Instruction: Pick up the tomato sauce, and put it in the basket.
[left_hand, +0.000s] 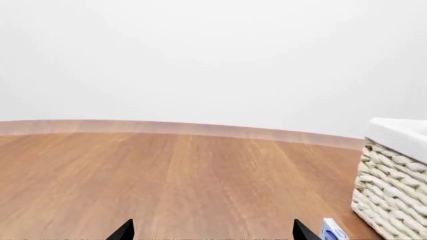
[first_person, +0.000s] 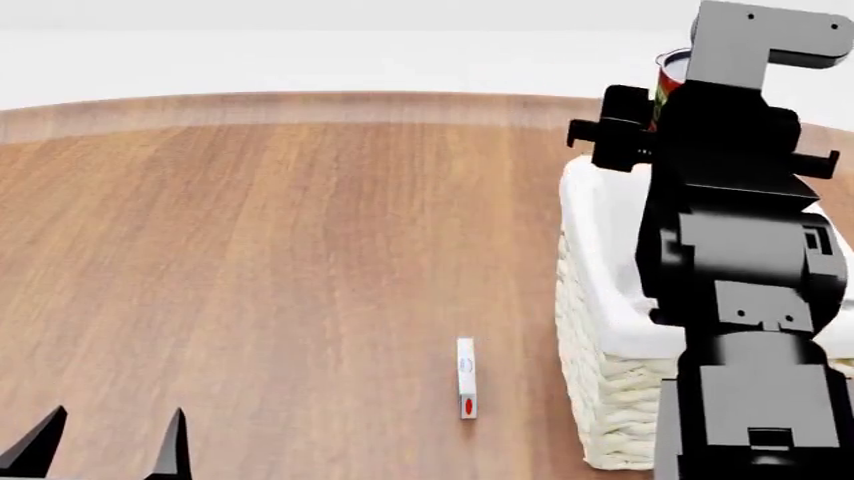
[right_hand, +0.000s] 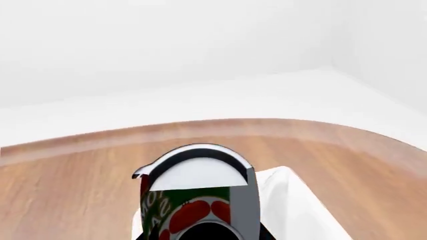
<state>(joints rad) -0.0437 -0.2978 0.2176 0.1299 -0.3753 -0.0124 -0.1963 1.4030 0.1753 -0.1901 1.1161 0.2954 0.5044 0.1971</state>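
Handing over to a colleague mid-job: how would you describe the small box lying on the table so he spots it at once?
Start at the wicker basket on the wooden table, under the right arm. Just off its near left corner lies a slim white carton, apart from the basket. It is the only loose item on the bare wood, with a blue mark and a red one on top.

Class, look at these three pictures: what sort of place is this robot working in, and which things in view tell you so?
Probably a bare simulated tabletop test scene, not a lived-in room: a plain wooden table, blank white surroundings, and only a wicker basket, a small box and the tomato sauce can in the right gripper.
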